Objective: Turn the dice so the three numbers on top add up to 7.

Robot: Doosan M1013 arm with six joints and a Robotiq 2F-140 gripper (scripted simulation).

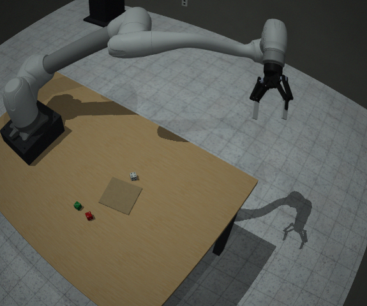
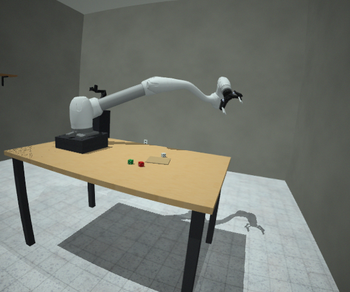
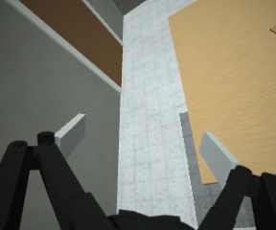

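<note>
The fingers (image 1: 269, 113) stand spread to their widest and pinch nothing; in the wrist view the two pale, flat rectangular pads (image 3: 71, 132) sit well apart on black linkage bars, with only floor tiles and wall between them. They hang high in the air, out past the far edge of the bench (image 1: 193, 210), well away from every die. Behind them the arm (image 1: 177, 41) is smooth, rounded white casing with a matte sheen, running back to a black box-like base (image 1: 50, 131) bolted near one corner of the bench.

By my judgement the task has not begun in any visible way. The mat (image 1: 120, 195), a thin square sheet of dull tan, cardboard-like material, lies flat on the bench with nothing on it. The white die (image 1: 133, 176) rests just beside one corner of the mat, off it. The green die (image 1: 77, 205) and the red die (image 1: 89, 215) sit near each other, apart from the mat on its other side. All three appear to lie flat on a face; they are small hard cubes with dark or light pips, but the top numbers are too small to read. What is left: moving all three onto the mat, turning them as needed for a sum of seven, then releasing.

The bench top is light, fine-grained wood on black square legs; the floor is mottled grey tile.
</note>
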